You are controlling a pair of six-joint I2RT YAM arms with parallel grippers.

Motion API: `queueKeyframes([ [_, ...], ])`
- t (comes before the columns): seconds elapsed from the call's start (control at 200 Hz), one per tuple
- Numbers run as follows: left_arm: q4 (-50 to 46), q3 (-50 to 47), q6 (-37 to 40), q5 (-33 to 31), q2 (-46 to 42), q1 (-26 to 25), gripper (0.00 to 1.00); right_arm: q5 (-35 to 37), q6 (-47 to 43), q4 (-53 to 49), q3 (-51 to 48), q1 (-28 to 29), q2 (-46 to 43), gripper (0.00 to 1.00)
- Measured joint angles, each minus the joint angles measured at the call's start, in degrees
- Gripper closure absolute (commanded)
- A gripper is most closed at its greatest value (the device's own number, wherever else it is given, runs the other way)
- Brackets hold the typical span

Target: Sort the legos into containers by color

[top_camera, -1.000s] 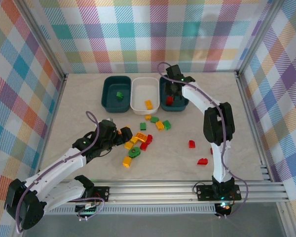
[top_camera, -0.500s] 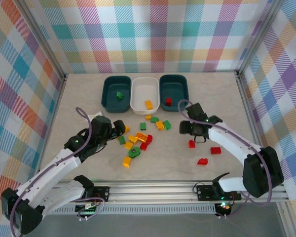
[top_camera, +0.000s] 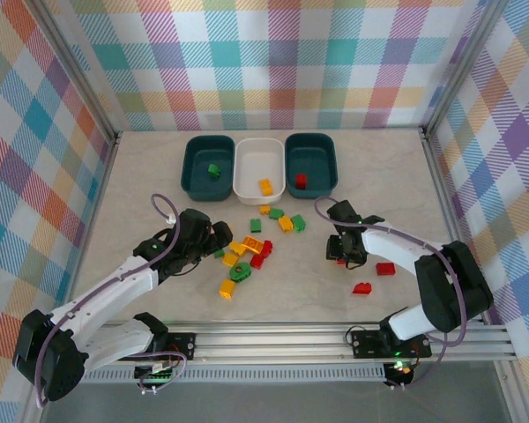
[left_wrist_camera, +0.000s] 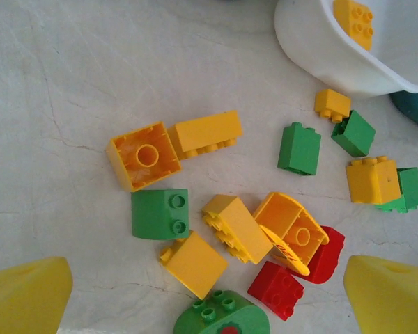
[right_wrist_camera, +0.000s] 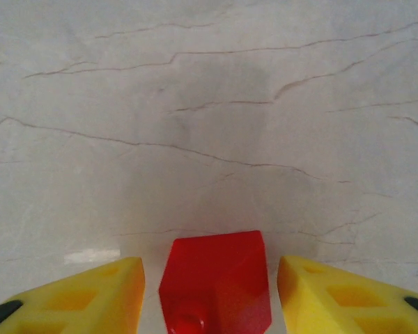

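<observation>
- Right gripper (top_camera: 346,249) is low over the table (top_camera: 141,176), right of centre. Its yellow fingers (right_wrist_camera: 90,296) stand moderately apart, one on each side of a red lego (right_wrist_camera: 216,278), with a thin gap on both sides.
- Left gripper (top_camera: 220,238) is spread wide and holds nothing. It hangs over the left edge of the loose pile (left_wrist_camera: 251,223) of green, yellow and red legos mid-table.
- Two stray red legos (top_camera: 385,269) lie just right of and nearer than the right gripper.
- On the far side, three tubs sit in a row. The left teal tub (top_camera: 197,182) holds a green lego (top_camera: 213,170), the white tub (top_camera: 256,157) a yellow lego (top_camera: 265,186), and the right teal tub (top_camera: 317,157) a red one.
</observation>
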Motion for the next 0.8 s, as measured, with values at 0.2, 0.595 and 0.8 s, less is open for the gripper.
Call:
queueKeyframes([
  [0.2,-0.15,-0.24,-0.61,-0.35,-3.28,0.00,0.00,0.90,0.87,0.42,0.09,0.00,1.57,0.54],
  [0.595,-2.86,1.18,0.94,-2.86,-3.67,0.02,0.00,0.00,1.25,0.44,2.29,0.11,3.26,0.79],
  [0.8,-4.35,2.56,2.01,-5.73,-4.61,0.68,0.00,0.42,0.96,0.74,4.46,0.48,1.18,0.81],
])
